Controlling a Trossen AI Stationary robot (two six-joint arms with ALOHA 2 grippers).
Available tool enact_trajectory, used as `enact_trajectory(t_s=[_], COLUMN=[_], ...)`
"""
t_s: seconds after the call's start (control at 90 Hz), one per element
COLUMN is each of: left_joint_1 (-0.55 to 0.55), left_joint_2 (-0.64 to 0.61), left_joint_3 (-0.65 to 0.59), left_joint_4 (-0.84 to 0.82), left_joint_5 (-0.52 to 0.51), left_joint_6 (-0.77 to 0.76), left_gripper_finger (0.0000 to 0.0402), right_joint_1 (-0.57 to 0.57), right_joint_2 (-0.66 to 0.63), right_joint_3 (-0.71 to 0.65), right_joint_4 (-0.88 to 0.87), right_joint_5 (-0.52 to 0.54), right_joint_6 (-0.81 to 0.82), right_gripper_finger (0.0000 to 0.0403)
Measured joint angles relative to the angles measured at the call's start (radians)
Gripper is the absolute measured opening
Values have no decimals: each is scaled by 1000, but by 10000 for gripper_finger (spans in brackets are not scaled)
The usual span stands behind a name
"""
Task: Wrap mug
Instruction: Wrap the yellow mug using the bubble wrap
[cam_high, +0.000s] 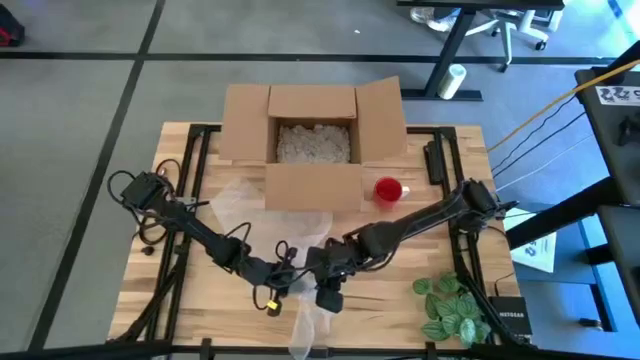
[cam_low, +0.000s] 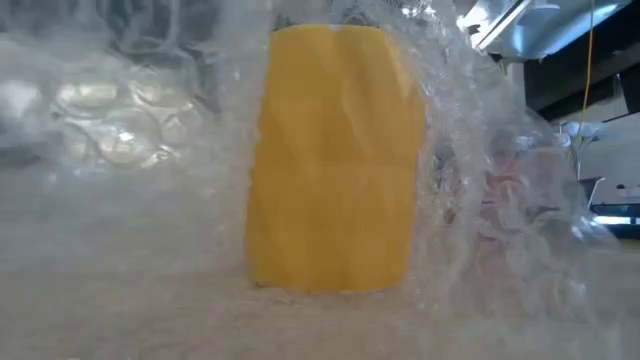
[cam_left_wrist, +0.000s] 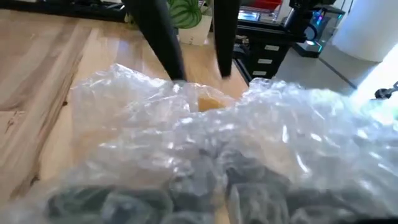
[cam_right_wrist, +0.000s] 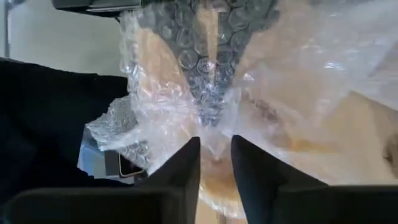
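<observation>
Wooden table (cam_high: 190, 150) carries open box (cam_high: 312, 135) at rear, red cup (cam_high: 388, 188) beside it, plant (cam_high: 455, 305) at front right. Yellow mug (cam_low: 335, 155) upright near front edge, bubble wrap (cam_low: 500, 200) draped around it. Right gripper (cam_right_wrist: 215, 163) open at wrap, likely to tension sheet against mug. Left gripper (cam_high: 268, 293) just beside mug, at wrap; jaws open.

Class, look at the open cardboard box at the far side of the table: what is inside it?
The cardboard box holds pale, crumpled packing filler that covers the whole visible opening. Anything beneath that filler, including the box floor, is covered and cannot be seen.
</observation>
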Motion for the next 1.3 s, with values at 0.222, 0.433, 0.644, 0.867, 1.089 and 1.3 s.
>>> enact_trajectory(t_s=[0.222,0.433,0.644,0.867,1.089,1.3], left_joint_1=[19,45,51,16,-67,-161], left_joint_2=[0,0,0,0,-44,-57], left_joint_3=[0,0,0,0,0,0], left_joint_4=[3,8,11,8,-79,-225], left_joint_5=[0,-1,-13,-17,-32,-164], left_joint_6=[0,-1,-2,-18,-110,-230], left_gripper_finger=[0,0,0,0,0,0], right_joint_1=[3,17,22,11,-8,-11], right_joint_2=[-2,51,93,94,180,263], right_joint_3=[53,53,52,52,35,40], right_joint_4=[61,84,23,-39,-24,13], right_joint_5=[-49,-88,-32,91,24,-53], right_joint_6=[0,-33,-19,3,4,4], right_gripper_finger=[81,7,2,0,0,0])
